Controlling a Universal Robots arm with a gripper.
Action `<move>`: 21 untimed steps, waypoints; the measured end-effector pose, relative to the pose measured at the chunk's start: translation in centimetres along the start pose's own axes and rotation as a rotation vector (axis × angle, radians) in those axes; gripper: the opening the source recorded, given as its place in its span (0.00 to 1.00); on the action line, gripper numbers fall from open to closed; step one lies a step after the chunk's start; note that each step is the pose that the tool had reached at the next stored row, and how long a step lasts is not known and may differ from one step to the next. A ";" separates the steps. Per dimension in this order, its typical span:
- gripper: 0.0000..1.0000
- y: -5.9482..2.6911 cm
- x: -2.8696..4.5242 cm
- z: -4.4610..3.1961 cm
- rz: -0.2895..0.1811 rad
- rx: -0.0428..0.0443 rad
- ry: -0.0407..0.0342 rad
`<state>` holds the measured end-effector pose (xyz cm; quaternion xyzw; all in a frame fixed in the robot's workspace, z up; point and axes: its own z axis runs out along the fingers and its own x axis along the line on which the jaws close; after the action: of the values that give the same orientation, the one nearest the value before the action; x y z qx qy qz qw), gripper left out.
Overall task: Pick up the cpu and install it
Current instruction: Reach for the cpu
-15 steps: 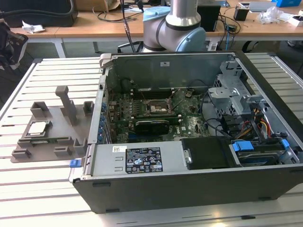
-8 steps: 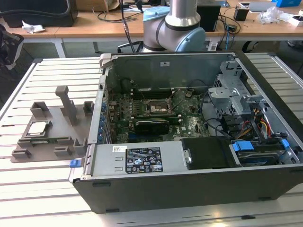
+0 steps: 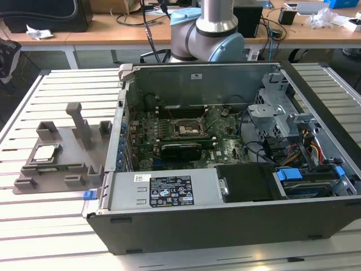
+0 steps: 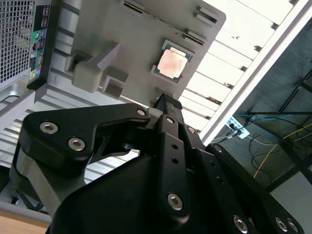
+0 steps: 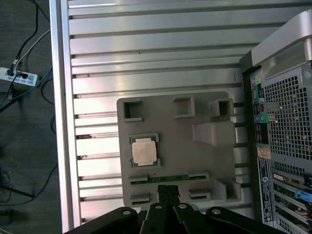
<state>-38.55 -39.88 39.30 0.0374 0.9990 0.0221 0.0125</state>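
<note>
The cpu point(image 3: 45, 152) is a small square chip with a silvery top. It lies flat in a recess of the grey holder tray point(image 3: 63, 148) on the slatted table, at the exterior view's left. Both wrist views look down on the cpu point(image 5: 145, 150) point(image 4: 171, 63) from well above. My gripper point(image 5: 167, 187) point(image 4: 165, 98) hangs high over the tray's edge, apart from the chip. Its black fingers point(image 5: 162, 192) stand pressed together, shut on nothing. The motherboard socket point(image 3: 186, 127) sits inside the open computer case point(image 3: 169, 195).
The case holds cables, a drive cage point(image 3: 273, 116) and a black shroud point(image 3: 248, 183). Upright posts point(image 3: 79, 121) rise from the tray. The arm's base point(image 3: 208, 31) stands behind the case. A power strip point(image 5: 17, 75) and cables lie on the floor beside the table.
</note>
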 end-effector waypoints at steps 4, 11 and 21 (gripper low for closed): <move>0.11 -0.04 0.59 -0.02 0.000 0.0001 0.0001; 0.11 -0.14 1.84 -0.05 0.000 0.0000 0.0001; 0.11 -0.18 2.39 -0.07 0.000 0.0001 0.0001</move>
<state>-40.95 -39.88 39.30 0.0374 0.9990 0.0221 0.0125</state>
